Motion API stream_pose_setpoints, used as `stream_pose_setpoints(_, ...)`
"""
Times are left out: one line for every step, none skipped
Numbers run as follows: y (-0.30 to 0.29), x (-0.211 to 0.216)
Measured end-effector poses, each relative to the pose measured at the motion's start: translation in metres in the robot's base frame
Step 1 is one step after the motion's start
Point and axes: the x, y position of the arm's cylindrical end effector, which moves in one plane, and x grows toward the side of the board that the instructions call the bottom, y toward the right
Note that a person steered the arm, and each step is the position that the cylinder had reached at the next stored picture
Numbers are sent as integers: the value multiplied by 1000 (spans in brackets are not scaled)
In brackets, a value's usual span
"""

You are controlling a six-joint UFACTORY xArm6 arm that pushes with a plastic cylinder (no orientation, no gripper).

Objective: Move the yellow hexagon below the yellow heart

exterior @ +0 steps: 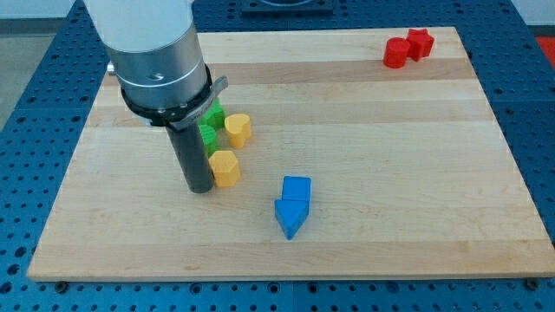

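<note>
The yellow hexagon [226,167] lies left of the board's middle. The yellow heart [238,129] lies just above it and slightly to the right, a small gap between them. My tip [199,187] rests on the board right at the hexagon's left side, touching or nearly touching it. The rod rises from there to the arm's grey body, which hides the board's upper left part.
Two green blocks [211,126] sit left of the heart, partly hidden by the rod. A blue cube [297,188] and a blue triangle [290,217] touch below the middle. Two red blocks [408,48] sit at the top right. The wooden board [416,173] ends all round.
</note>
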Motion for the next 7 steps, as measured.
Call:
stream_pose_setpoints(2, 14)
stream_pose_setpoints(8, 18)
stream_pose_setpoints(10, 16)
stream_pose_setpoints(12, 12)
stream_pose_setpoints(18, 9)
stream_pose_setpoints(25, 6)
stream_pose_setpoints(28, 6)
